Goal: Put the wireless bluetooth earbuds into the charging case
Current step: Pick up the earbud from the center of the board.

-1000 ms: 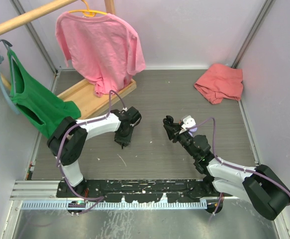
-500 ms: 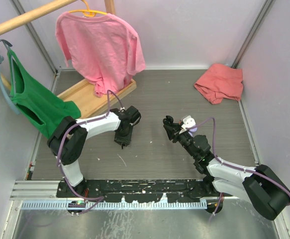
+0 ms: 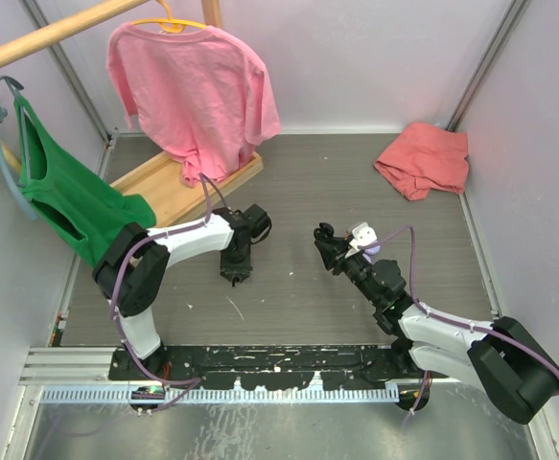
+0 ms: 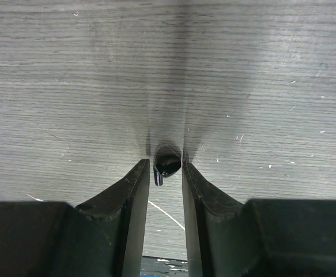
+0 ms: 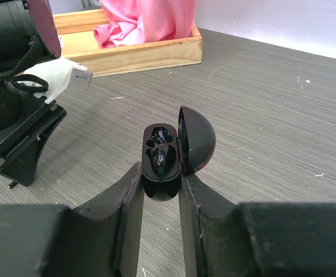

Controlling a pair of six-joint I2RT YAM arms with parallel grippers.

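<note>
Left wrist view: the left gripper (image 4: 166, 173) points straight down at the grey wood-grain table (image 4: 70, 86). Its two dark fingers (image 4: 130, 208) stand a narrow gap apart. A small glossy black earbud (image 4: 168, 163) sits right between the tips, touching both. I read that as a pinch on the earbud. Shadow pools directly under the tips, and I cannot tell whether the earbud rests on the surface or hangs just off it.

Right wrist view: the right gripper (image 5: 161, 172) is clamped on a round glossy black plastic charging case (image 5: 158, 189), one finger on each side of its base. The lid (image 5: 197, 141) stands open, swung over to the finger at the right of this view. Two dark glossy shapes show in the wells, too dark for me to tell earbuds from bare sockets.

Beyond the right fingertips and off to their left, the left gripper's black body stands tips-down on the table. Farther ahead lies a light wooden rack base (image 5: 139, 55) with the hem of a pink T-shirt (image 5: 136, 20) draped onto it.

Top external view: the two hands are apart, and the right one's tips are aimed toward the left one. Well beyond the right hand, to its right, lies a salmon folded cloth (image 3: 423, 158). Beyond the left hand, to its left, a green vest top (image 3: 68, 206) hangs from a hanger.
</note>
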